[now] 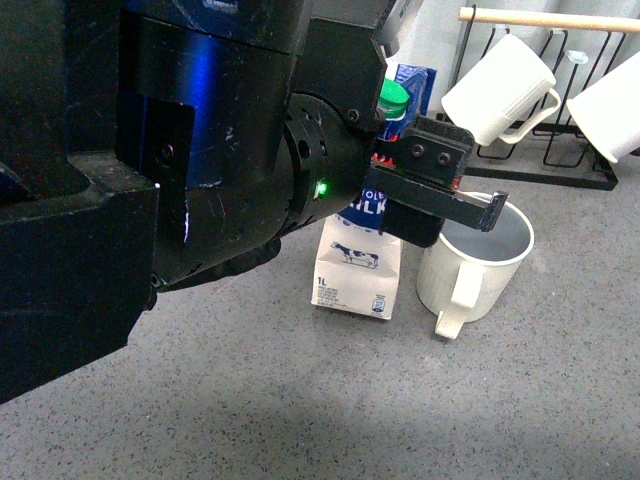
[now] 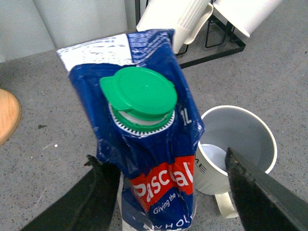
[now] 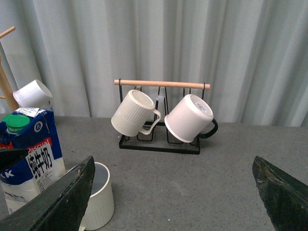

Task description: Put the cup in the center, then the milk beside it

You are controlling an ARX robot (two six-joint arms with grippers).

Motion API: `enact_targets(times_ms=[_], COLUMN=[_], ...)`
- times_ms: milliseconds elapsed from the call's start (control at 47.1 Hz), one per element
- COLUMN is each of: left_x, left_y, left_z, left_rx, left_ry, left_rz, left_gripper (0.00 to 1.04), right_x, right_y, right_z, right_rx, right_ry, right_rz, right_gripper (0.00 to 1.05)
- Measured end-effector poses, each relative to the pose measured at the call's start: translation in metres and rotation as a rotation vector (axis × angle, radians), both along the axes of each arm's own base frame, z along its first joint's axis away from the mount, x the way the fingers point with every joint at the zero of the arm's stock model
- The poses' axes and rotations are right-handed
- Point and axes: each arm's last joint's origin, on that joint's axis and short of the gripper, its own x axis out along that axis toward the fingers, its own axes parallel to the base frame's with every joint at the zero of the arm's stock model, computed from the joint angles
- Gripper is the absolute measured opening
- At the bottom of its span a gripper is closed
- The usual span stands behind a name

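Milk carton (image 2: 159, 163) stood upright on the grey table (image 1: 300, 400), just beside the cream mug (image 1: 478, 262), whose handle pointed toward the near edge. Black fingers (image 2: 255, 192) of the left gripper (image 2: 166, 192) flanked the carton on both sides with gaps showing, spread and not clamping it. Toward the far edge, a black wire rack (image 3: 161, 144) with a wooden bar held two white mugs (image 3: 134, 113). The right gripper (image 3: 173, 197) hung with its fingers wide apart, holding nothing.

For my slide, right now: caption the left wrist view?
Open left gripper straddling the milk, cup beside it.
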Motion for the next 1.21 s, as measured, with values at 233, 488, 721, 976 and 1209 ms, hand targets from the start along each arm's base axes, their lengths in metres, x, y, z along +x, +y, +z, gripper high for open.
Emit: enact_targets(times_ms=[233, 488, 721, 976, 1209], left_x=[-0.002, -0.003, -0.001, 0.017, 0.02], left_y=[0.0, 0.005, 0.015, 0.065, 0.113], left_z=[0.008, 0.022, 0.033, 0.057, 0.038], left_rx=[-0.025, -0.063, -0.095, -0.196, -0.188], left_ry=[0.006, -0.011, -0.024, -0.079, -0.024], left_rz=[-0.02, -0.007, 0.028, 0.246, 0.392], left_gripper=[0.97, 0.98, 0.98, 0.98, 0.98], right_x=[0.0, 0.0, 0.0, 0.0, 0.0], right_y=[0.0, 0.0, 0.0, 0.0, 0.0], right_z=[0.0, 0.0, 0.0, 0.0, 0.0], right_rx=[0.0, 0.0, 0.0, 0.0, 0.0], right_ry=[0.0, 0.0, 0.0, 0.0, 0.0], right_rz=[0.0, 0.0, 0.0, 0.0, 0.0], right_gripper=[0.96, 0.96, 0.96, 0.96, 0.96])
